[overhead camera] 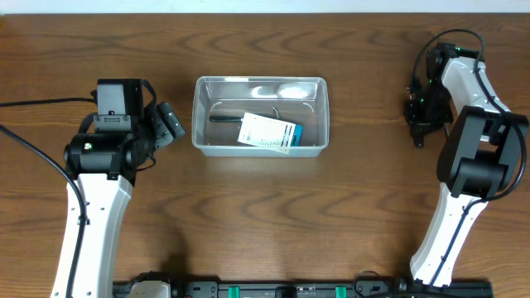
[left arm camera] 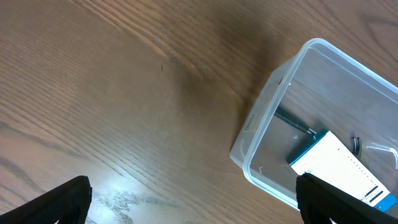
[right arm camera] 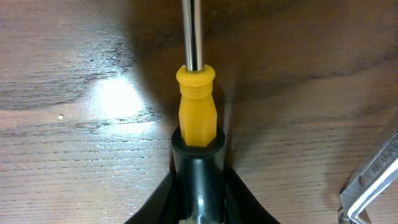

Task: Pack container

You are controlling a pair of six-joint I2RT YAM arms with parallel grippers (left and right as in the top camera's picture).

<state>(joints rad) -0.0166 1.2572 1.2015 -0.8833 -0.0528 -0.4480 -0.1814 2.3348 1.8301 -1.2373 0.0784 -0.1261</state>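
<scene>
The clear container (overhead camera: 197, 124) stands at the table's middle back and holds a blue-and-white box (overhead camera: 269, 132) and a dark tool (overhead camera: 225, 118). My left gripper (overhead camera: 170, 122) hovers just left of it, open and holding nothing. In the left wrist view its fingers (left arm camera: 62, 202) stand wide apart over bare wood, with the container's corner (left arm camera: 261, 124) and the box (left arm camera: 339, 168) at the right. At the far right of the table my right gripper (overhead camera: 421, 124) points down. In the right wrist view it (right arm camera: 199, 193) is shut on the black handle of a yellow-collared screwdriver (right arm camera: 198, 112) lying on the wood.
A shiny metal tool (right arm camera: 370, 186) lies on the wood just right of the screwdriver, partly out of frame. The wooden table (overhead camera: 273, 215) runs wide around the container. Both arm bases stand at the front edge.
</scene>
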